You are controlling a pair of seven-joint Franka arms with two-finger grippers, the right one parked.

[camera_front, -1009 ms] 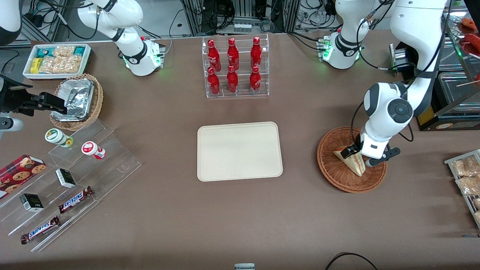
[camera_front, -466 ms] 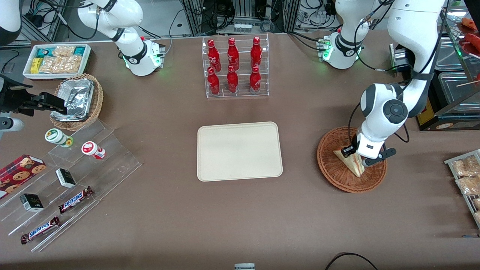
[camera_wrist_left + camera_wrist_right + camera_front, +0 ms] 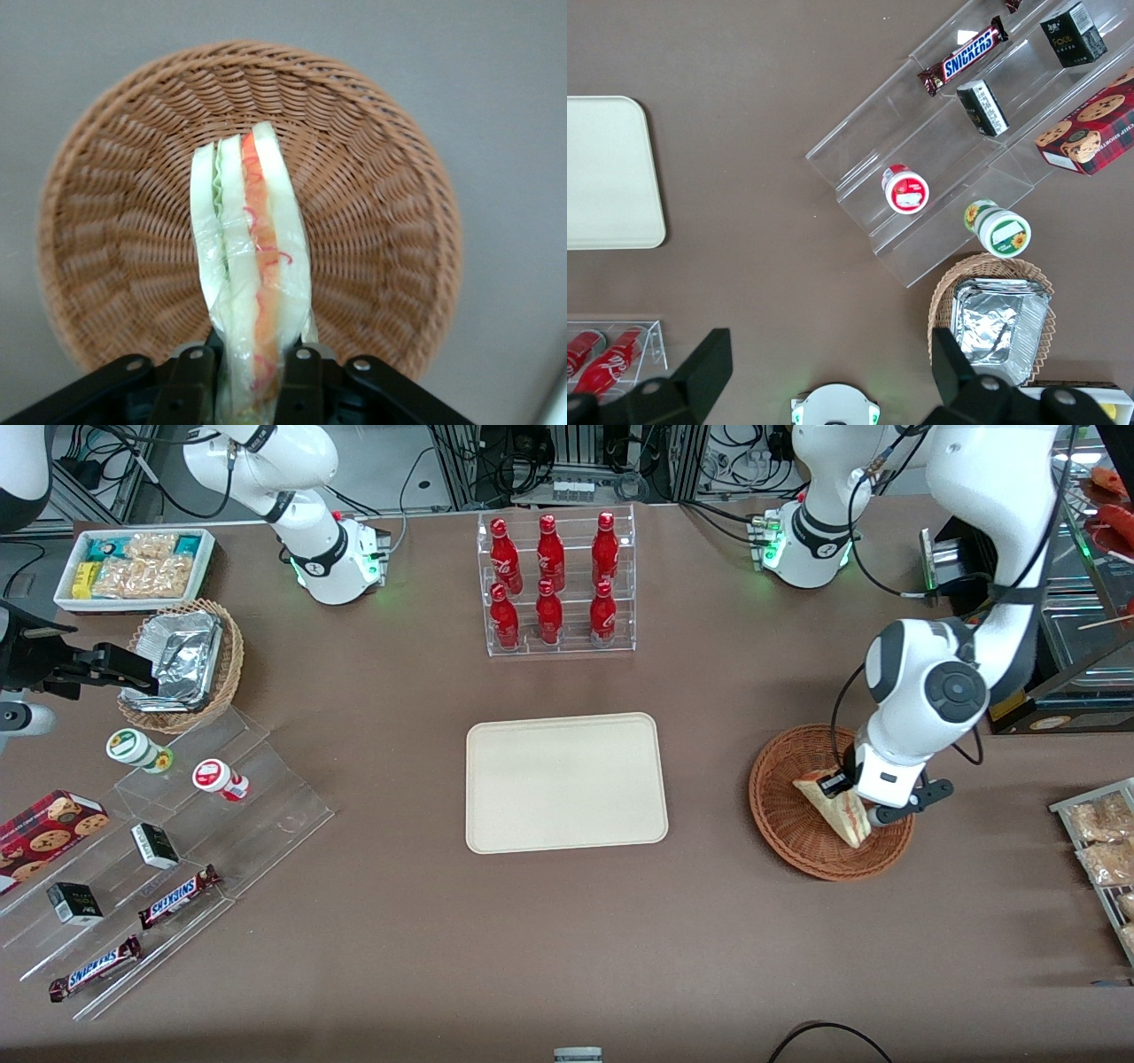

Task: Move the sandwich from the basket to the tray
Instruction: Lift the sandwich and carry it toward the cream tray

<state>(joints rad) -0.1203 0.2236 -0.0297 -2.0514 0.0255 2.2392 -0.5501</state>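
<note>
Over the round basket (image 3: pixel 802 828), toward the working arm's end of the tabletop (image 3: pixel 567 939), the tool (image 3: pixel 852 797) has its two fingers (image 3: pixel 193 390) pressed onto the flat bread faces of the sandwich (image 3: pixel 837 810), pinching it at one end. In the wrist view the wedge stands on edge, its red-orange and green filling stripe facing the camera and its long axis running straight out from the fingers across the basket's middle. In the front view its long axis slants, one tip toward the tray (image 3: pixel 565 781), the other nearer the camera. Compared with half a second ago, the sandwich and tool sit slightly higher and nearer the basket's centre. The forearm hangs nearly vertical, wrist over the basket.
</note>
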